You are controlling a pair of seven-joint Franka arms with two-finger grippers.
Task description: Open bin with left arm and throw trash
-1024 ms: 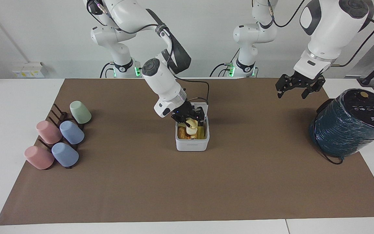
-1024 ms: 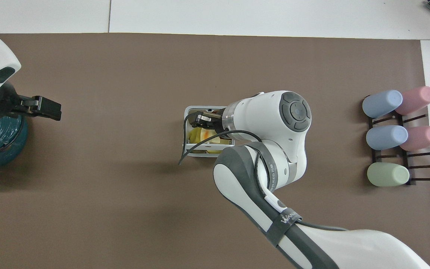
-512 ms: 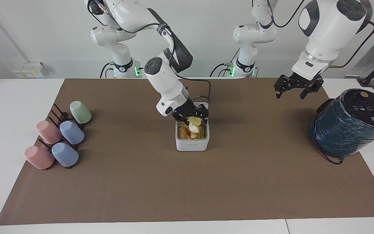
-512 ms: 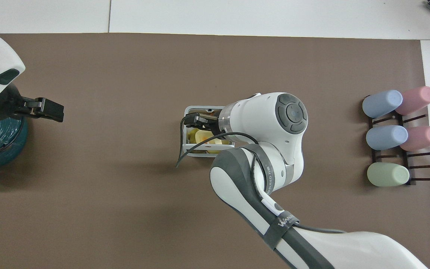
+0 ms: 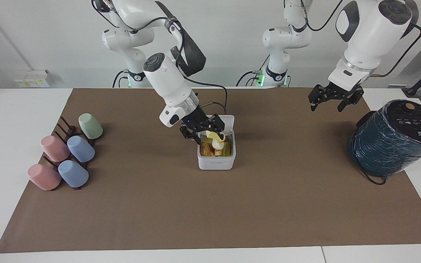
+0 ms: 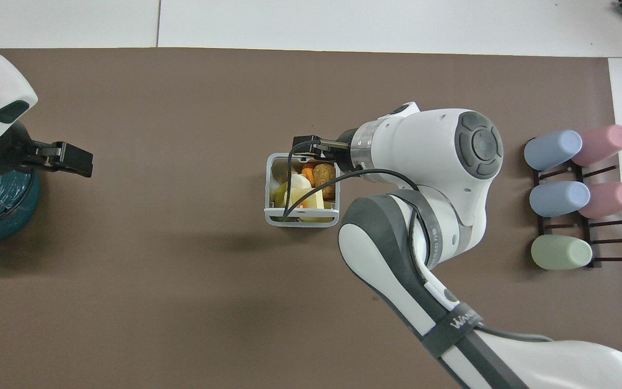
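Cylinder (image 5: 397,137), dark teal, stands under the waiting left gripper (image 5: 333,100), jaws spread and empty. Mid-mat, the bin (image 5: 216,160) gapes open with several trash bits (image 5: 216,145) inside. Right gripper (image 5: 201,130), jaws apart, empty, hangs over its rim; moving away likely comes next.
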